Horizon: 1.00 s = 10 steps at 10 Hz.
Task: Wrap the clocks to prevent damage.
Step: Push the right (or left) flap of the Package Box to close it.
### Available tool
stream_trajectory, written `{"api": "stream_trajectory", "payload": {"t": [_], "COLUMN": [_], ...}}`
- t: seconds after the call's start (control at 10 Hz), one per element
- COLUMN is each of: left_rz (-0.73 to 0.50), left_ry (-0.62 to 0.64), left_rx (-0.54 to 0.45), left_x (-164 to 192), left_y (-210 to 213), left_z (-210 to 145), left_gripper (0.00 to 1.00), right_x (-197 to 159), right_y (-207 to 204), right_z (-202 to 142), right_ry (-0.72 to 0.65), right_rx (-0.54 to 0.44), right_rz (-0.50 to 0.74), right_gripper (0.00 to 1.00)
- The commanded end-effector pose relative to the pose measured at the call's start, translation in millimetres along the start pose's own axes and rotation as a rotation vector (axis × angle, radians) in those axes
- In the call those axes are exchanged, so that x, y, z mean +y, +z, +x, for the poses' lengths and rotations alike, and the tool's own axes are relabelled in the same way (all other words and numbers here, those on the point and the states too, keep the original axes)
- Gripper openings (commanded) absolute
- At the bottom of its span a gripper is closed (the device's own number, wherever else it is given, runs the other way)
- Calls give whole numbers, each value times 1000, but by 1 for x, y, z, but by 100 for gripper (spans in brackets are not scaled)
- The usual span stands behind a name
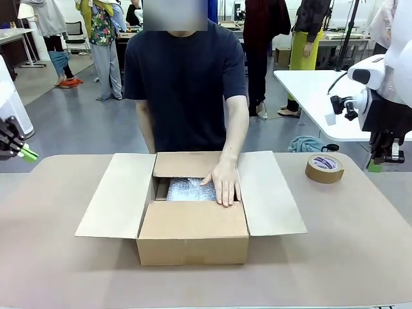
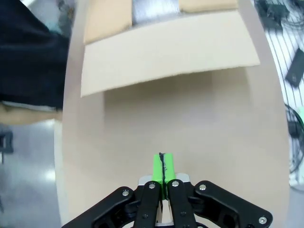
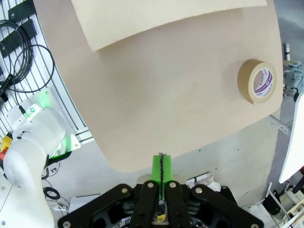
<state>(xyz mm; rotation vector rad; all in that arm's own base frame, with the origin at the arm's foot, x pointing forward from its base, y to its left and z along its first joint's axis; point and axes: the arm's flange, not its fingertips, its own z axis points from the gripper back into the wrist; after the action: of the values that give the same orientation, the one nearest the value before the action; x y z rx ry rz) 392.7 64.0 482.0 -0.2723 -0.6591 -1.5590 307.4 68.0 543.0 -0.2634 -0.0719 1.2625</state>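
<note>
left end effector [image 2: 162,164]: closed, empty | right end effector [image 3: 162,166]: closed, empty

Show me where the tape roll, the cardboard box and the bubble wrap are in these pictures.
tape roll [image 1: 320,175]: front view, on its brown outer wall.
cardboard box [image 1: 193,241]: front view, on its near wall.
bubble wrap [image 1: 185,190]: front view, on its bare part inside the box.

A brown tape roll [image 1: 322,174] lies flat on the tan table [image 1: 64,270].
</note>
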Motion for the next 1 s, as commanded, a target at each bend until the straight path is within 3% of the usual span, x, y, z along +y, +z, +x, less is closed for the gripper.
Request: {"api": "stream_trajectory", "payload": {"t": [0.0, 0.1, 0.3, 0.4, 0.5, 0.9], "left_rz": [4, -45, -87, -72, -77, -77], "left_ry": [98, 247, 254, 257, 262, 262], "left_rx": [-183, -271, -267, -236, -279, -279], "left_x": [5, -23, -5, -17, -21, -21], "left_y": [-38, -61, -63, -64, -72, -72], "left_z": [-18, -29, -24, -19, -32, -32], "left_gripper": [0, 0, 0, 0, 0, 0], "right_x": [0, 0, 0, 0, 0, 0], "right_y": [-1, -1, -1, -1, -1, -1], "right_z": [3, 3, 3, 3, 3, 3], "right_ry": [-15, -15, -15, -15, -15, -15], "right_rx": [2, 2, 2, 2, 2, 2], "right_rz": [6, 6, 6, 6, 6, 6], "right_gripper": [1, 1, 1, 1, 1, 1]}}
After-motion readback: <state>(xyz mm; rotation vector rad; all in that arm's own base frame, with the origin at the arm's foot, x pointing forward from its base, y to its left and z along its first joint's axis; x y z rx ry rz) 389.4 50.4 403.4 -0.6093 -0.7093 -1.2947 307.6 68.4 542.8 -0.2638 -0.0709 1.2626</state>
